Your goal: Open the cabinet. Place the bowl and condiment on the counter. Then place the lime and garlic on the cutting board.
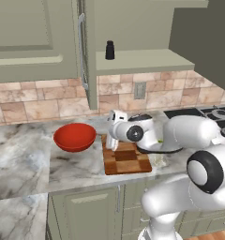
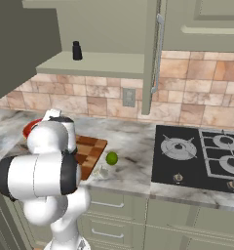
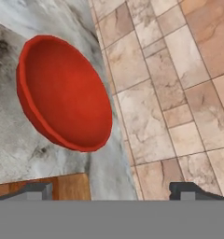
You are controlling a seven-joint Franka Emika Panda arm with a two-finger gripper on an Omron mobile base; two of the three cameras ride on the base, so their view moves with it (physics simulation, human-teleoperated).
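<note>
No text, label, brand, number or sign can be read on anything here

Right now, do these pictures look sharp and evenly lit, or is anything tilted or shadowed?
Left base view: soft, even light, the bowl glossy. Right base view: shade under the cabinet shelf. Hand view: rolled sideways, the counter looks upright, textures slightly blurred.

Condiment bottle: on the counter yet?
No, the condiment bottle stands on the shelf of the open cabinet, above the counter.
</note>
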